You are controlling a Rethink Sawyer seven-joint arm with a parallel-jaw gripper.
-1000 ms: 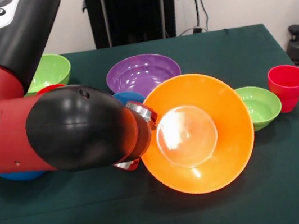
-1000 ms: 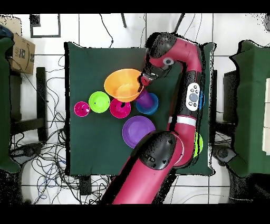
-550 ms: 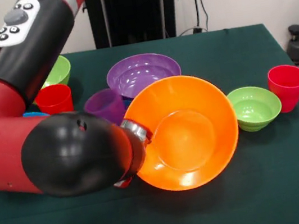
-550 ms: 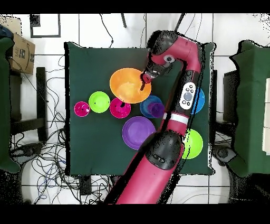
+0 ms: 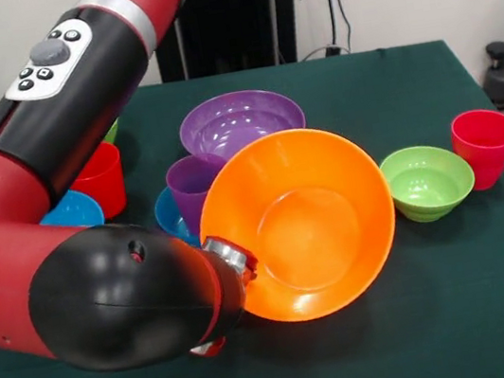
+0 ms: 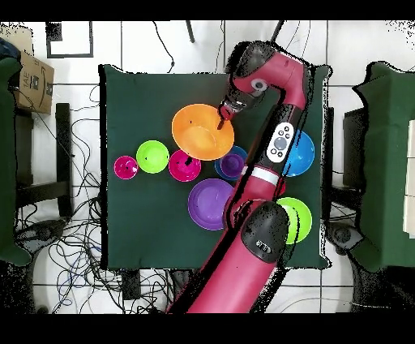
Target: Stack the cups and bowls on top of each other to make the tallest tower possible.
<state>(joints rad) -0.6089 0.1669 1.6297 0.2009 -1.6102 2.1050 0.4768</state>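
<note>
The large yellow-orange bowl [image 5: 301, 224] rests tilted at the table's middle, its inside facing the front camera. My gripper [image 5: 228, 258] is shut on its left rim, mostly hidden behind the black wrist. Overhead, the gripper [image 6: 224, 116] sits at the right rim of this bowl [image 6: 198, 131]. A purple cup [image 5: 190, 187] stands in a small blue bowl [image 5: 170, 217] just behind the held bowl. One red cup [image 5: 103, 178] is at the left, another red cup [image 5: 485, 144] at the far right. The small red-pink bowl [image 6: 184, 166] shows only overhead.
A large purple bowl [image 5: 241, 120] lies behind the held bowl. A small lime green bowl [image 5: 429, 180] sits to its right. A blue bowl [image 5: 69, 210] and a lime green bowl [image 6: 295, 220] lie beside my arm, which crosses the table's left side in the front view.
The arm has swung and moved the tilted bowl a little left in the front view. The purple cup, its blue bowl and the left red cup have come into sight.
</note>
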